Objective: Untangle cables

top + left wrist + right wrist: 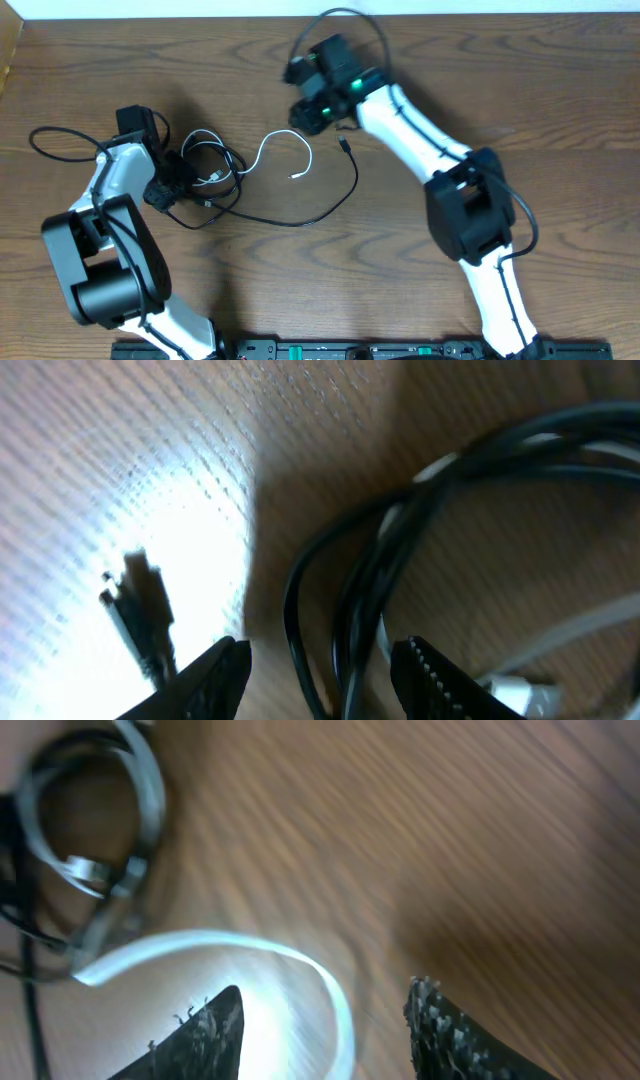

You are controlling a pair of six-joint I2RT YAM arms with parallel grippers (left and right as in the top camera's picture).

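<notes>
**Cables (215,170) tangled, grasp being set up**

- Thin black cable (300,222): coiled in a few loops on the brown wooden table (520,60), right at the left gripper (172,188). Its long tail sweeps right and ends in a small plug near the right gripper (312,112).
- Thinner white cable (283,135): comes out of that coil, arcs up, and its free end lies between the two arms.
- Left wrist view: fingers spread, several black strands between the jaws, nothing pinched. A white strand and white plug sit just to one side.
- Right wrist view: fingers spread and empty, with the white arc below them. Can't tell the height above it.

Judgement: early stage, choosing a hold on the coil.

Next move:
- Left clamps black strands only.
- Right takes the white arc.
- Then a slow pull apart.

Risk: left grabs white along with black.
</notes>
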